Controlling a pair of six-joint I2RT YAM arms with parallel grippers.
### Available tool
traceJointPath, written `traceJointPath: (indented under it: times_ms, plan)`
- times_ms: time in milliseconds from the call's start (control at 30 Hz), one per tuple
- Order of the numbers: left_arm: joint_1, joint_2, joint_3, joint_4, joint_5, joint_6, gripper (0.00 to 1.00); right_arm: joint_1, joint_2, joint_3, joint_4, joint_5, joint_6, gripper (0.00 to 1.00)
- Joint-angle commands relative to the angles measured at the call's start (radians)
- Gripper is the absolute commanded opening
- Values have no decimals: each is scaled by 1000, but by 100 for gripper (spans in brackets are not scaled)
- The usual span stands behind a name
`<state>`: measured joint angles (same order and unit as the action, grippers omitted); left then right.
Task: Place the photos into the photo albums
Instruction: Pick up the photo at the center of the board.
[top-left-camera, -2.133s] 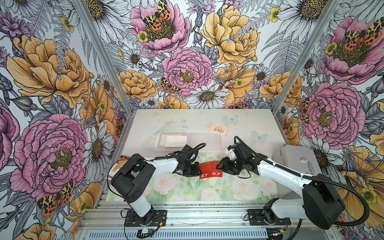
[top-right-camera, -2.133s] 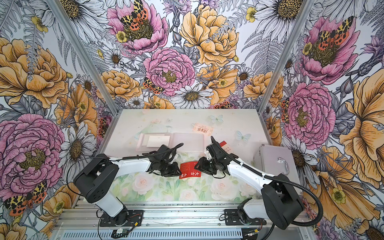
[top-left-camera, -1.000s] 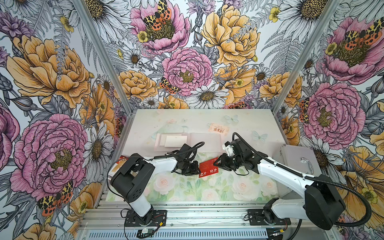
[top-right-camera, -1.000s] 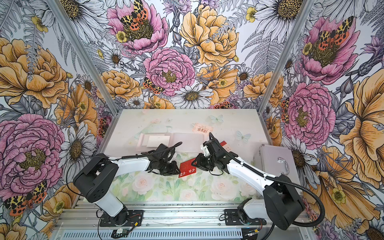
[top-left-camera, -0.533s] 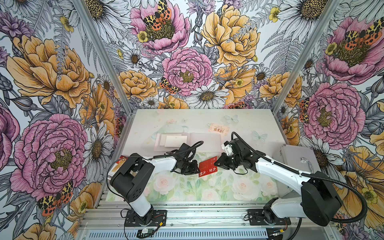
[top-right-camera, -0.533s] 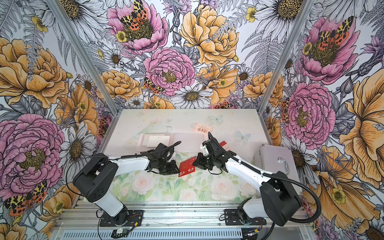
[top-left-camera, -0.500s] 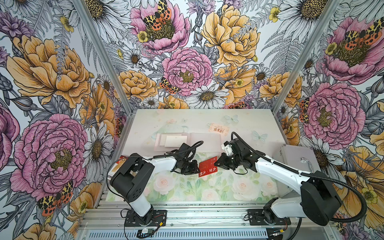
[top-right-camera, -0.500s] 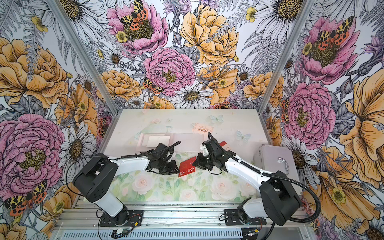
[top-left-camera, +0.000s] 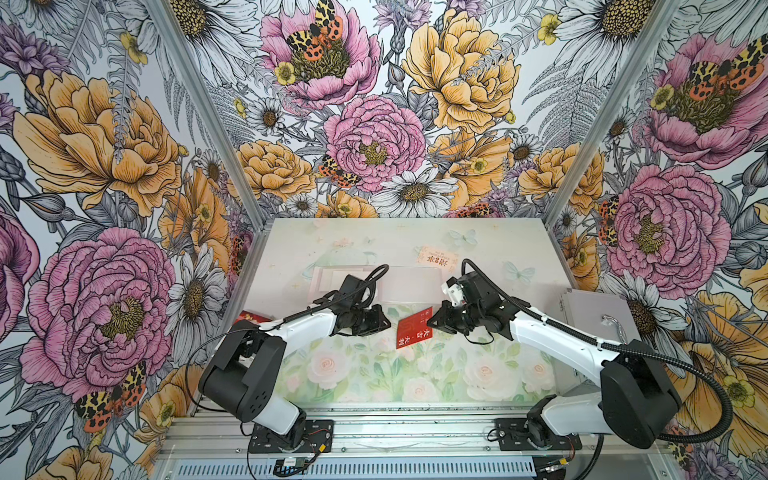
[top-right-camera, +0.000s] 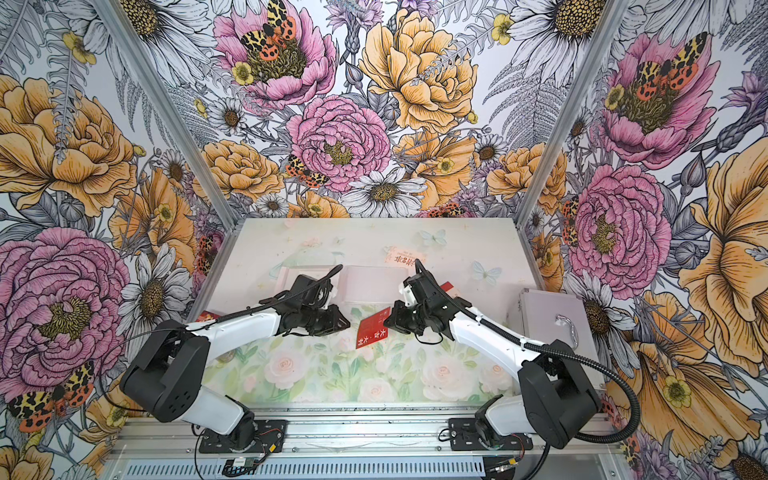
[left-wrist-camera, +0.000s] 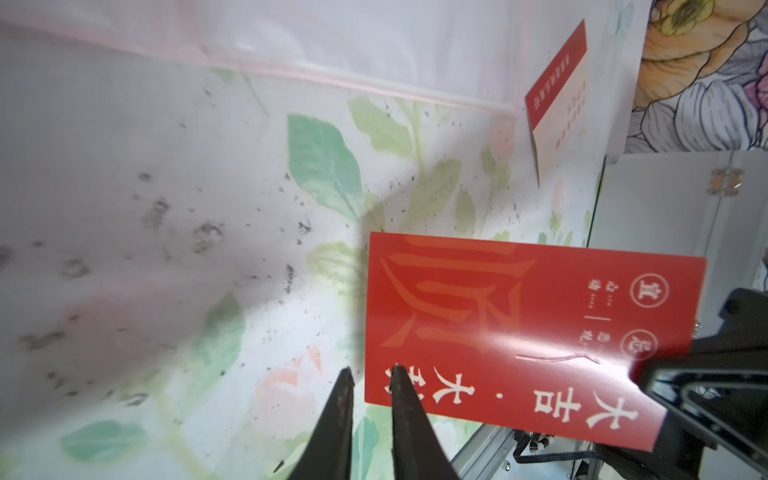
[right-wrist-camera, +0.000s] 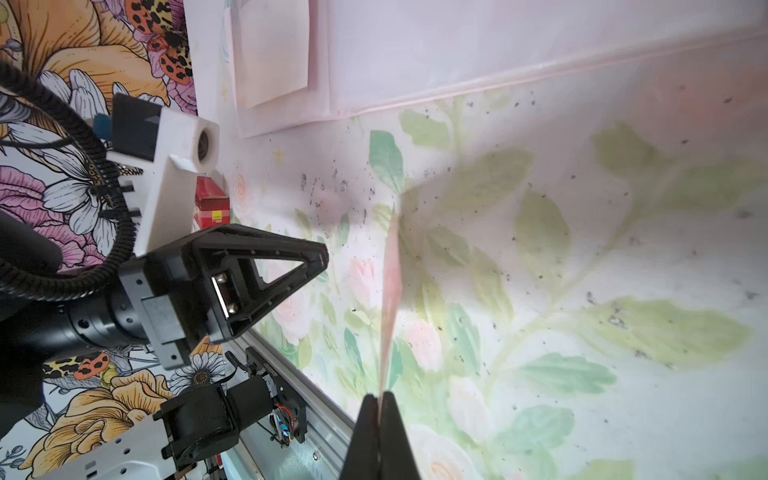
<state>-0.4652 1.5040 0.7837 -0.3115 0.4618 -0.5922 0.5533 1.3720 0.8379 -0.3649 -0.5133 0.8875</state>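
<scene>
A: So, the right end effector (top-left-camera: 429, 322), status?

B: Closed tight on a red card (top-left-camera: 413, 332), which is pinched by one short edge. The card is held tilted over the worktop (top-left-camera: 374, 382), approx. mid-frame in both top views. From the right wrist cam it's seen edge-on.

A: And the left end effector (top-left-camera: 388, 324)?

B: Its fingers (left-wrist-camera: 338, 424) are seen just a crack apart in the left wrist view, w/ nothing gripped. The tips are pointed at the card's free end, just beside it. A small gap is seen btwn them from above.

A: Where's the album?

B: The pale pink photo album (top-left-camera: 409, 286) is laid open and flat, just above both end effectors in frame.

A: Other cards?

B: A cream card (top-left-camera: 434, 259) is lying by the album's upper-right corner. A red-and-cream card (left-wrist-camera: 557, 83) is seen near the album's edge in the left wrist view.

A: Anything else?

B: A red box (top-left-camera: 252, 316) is sat at the worktop's left edge, and a silver case (top-left-camera: 594, 311) at its right edge.
</scene>
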Motion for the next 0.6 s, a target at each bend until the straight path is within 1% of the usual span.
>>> traceJointPath:
  times_ms: [0,67,167,267,367,567]
  plan:
    - [77,-61,-4,-8,5,28,20,-10,15,46,7,-22,-27,0]
    - [132,-84,-3,-18,15,35,20,-15,13,57,1,-24,-37,0]
    - [210,-98,4,-27,46,39,20,-26,16,91,-55,1,-84,0]
    - [272,-117,11,-32,70,41,21,-46,25,114,-63,-7,-105,0]
    - [313,-138,12,-32,63,47,22,-64,52,148,-71,-7,-126,0]
    - [390,-141,38,-38,93,55,22,-74,103,227,-71,-8,-152,0]
